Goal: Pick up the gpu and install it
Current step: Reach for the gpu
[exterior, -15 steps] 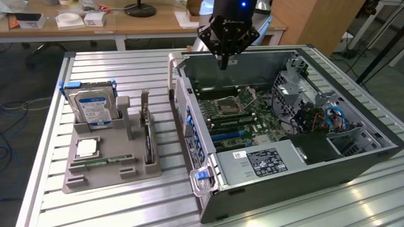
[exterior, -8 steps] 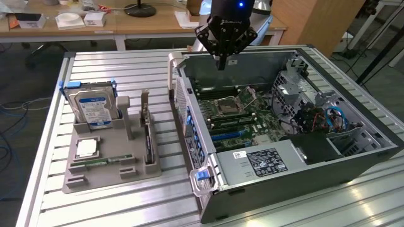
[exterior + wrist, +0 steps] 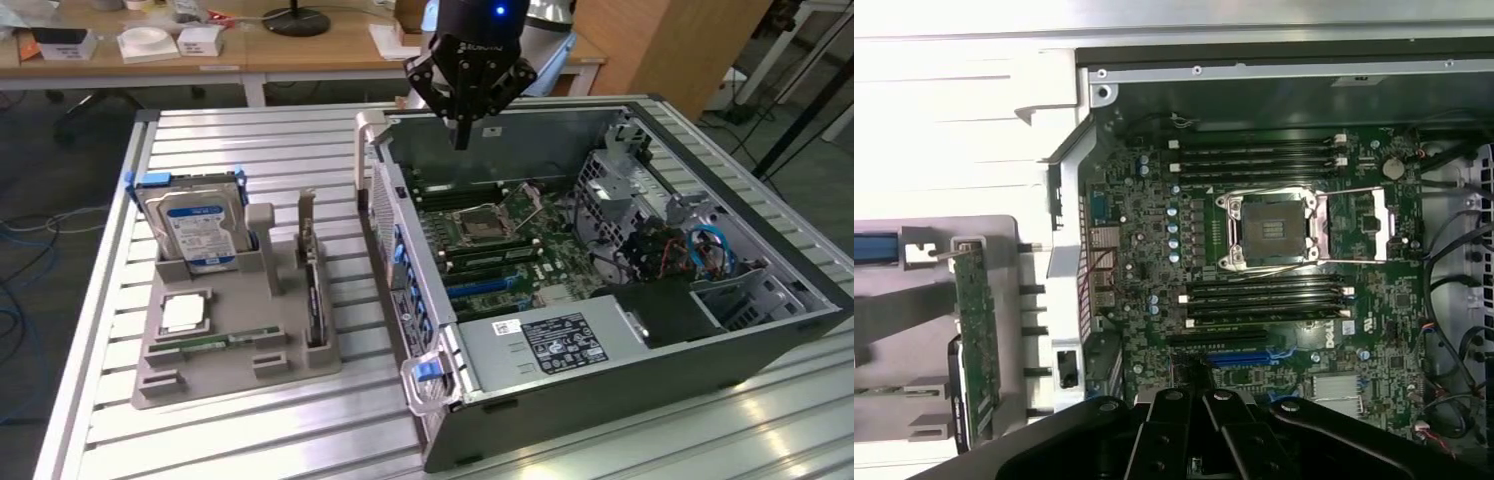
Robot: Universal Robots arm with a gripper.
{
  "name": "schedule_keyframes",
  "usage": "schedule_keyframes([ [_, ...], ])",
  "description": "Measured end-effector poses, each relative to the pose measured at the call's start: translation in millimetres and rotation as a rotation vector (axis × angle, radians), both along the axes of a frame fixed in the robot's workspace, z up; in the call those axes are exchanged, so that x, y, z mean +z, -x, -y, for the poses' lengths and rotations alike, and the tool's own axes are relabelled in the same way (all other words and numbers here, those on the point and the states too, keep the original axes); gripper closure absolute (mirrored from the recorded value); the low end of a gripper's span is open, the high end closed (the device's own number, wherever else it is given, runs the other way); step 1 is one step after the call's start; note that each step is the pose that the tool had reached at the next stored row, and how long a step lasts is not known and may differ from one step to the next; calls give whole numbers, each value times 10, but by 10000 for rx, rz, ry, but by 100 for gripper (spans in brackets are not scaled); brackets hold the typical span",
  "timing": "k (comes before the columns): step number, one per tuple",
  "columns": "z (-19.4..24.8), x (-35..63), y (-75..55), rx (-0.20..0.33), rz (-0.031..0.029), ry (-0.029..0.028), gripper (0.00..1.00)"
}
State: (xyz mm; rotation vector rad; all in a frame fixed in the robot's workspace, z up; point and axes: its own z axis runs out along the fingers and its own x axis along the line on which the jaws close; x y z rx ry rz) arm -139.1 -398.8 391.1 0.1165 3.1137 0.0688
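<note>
Jaws look closed, their dark tips drawn together into one narrow point, and they hold nothing. Your arm (image 3: 467,40) comes straight down from above. It is black and blocky, with a small blue light on the wrist. It aims the jaws down over the far end of the open computer case (image 3: 641,385), above the rim and touching nothing.

The graphics card (image 3: 315,300) is well apart from the jaws, out on the ribbed metal surface (image 3: 267,150) toward the exterior view's left. It stands on its long edge in a slot of a grey plastic tray (image 3: 234,372). The card is a thin, flat green board with dark parts and a silver metal bracket at its far end.

The same tray holds three other things:
- A silver hard drive (image 3: 200,230) with a blue label, standing upright at the far end.
- A square silver processor chip (image 3: 183,313), lying flat.
- A narrow green memory stick (image 3: 214,342), standing on its long edge just beside the chip.

The case is dark grey metal and lies on its side with its interior open to you. Inside is a green motherboard (image 3: 1144,250), crowded with small parts. At its middle sits a square processor socket (image 3: 1269,230) in a shiny metal frame, with rows of long black memory slots (image 3: 1254,160) on either side. A short blue slot (image 3: 1244,357) lies near the jaws in the wrist view. A silver-grey power supply (image 3: 561,340) with a white label fills the near end of the case.
</note>
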Motion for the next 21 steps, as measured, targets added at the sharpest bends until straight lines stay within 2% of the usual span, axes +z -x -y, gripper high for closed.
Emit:
schedule_keyframes([
  [21, 0, -34, 280, 0, 0, 0, 89],
])
